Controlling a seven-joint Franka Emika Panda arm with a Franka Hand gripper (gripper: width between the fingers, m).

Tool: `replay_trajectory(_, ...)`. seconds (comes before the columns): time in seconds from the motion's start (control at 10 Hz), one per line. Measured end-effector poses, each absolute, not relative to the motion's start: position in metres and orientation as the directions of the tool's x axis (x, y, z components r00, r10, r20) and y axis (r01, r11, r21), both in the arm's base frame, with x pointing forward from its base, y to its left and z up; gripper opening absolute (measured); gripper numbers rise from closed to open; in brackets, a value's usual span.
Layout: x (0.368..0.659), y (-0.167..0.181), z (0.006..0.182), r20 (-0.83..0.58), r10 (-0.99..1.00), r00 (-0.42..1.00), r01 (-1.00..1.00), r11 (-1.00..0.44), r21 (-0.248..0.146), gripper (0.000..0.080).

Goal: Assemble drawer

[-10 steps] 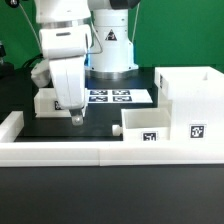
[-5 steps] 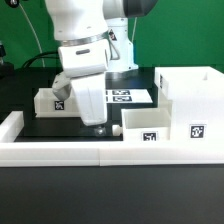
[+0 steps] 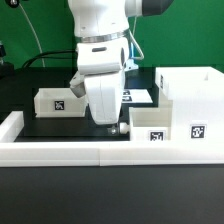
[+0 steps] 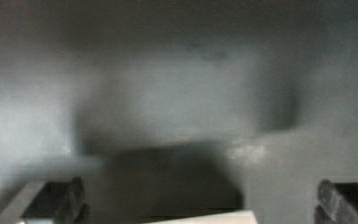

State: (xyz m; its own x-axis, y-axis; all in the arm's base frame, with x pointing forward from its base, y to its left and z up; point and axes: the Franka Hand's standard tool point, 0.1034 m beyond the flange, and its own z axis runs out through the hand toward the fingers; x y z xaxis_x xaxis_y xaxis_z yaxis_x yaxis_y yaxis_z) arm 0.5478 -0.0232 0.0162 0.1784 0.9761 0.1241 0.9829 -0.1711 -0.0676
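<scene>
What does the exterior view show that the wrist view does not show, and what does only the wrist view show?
Only the exterior view: the arm, the housing at the exterior view's right, a tray beside it, a second tray at the exterior view's left, the marker board and the low rail.
Only the wrist view: the two fingers wide apart, a pale edge between them at the bottom; the rest is a grey blur.
Both: the gripper.
</scene>
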Motion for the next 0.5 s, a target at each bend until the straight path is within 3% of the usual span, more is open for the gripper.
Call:
replay_trajectory(0.3,0.548,-0.023,0.016,0.121,0.972,0.203,0.978,-0.196,-0.072,0.0649)
replay_trajectory(0.5,0.543,-0.039,0.018,0.118,0.981,0.154,0.985,-0.143,-0.097,0.0649)
